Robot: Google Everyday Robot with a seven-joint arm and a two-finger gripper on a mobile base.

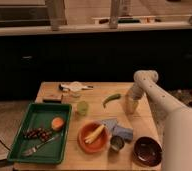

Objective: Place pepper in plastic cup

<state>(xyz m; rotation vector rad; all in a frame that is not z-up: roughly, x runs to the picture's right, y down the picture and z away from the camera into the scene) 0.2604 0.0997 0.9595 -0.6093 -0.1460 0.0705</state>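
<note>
Pepper: the pepper [111, 99] lies flat on the tabletop [101, 91], past the middle toward the far side, with nothing touching it.
Plastic cup: the plastic cup [82, 107] stands upright at roughly 9 o'clock from the pepper, near it but apart.
Pincer: the pincer [131, 104] hangs low over the tabletop at about 3 o'clock from the pepper, just beside it. Whether it is open or closed I cannot tell, and it does not appear to carry anything.
Stage: by my reading the pick-up is not yet made and the cup has no pepper in it.
Handling: probably light, with a smooth, waxy skin that may slip. It should be firm enough for a gentle squeeze, but its curve could let it roll or pivot.
Where to grip: across the thicker middle of the body, not the thin stem end.
Risk: the cup looks light and shorter than the pepper, so a careless drop could tip it.
Neighbours: the green tray [26, 125] sits at 7 o'clock from the cup and the orange plate [84, 144] at 5 o'clock.
</note>
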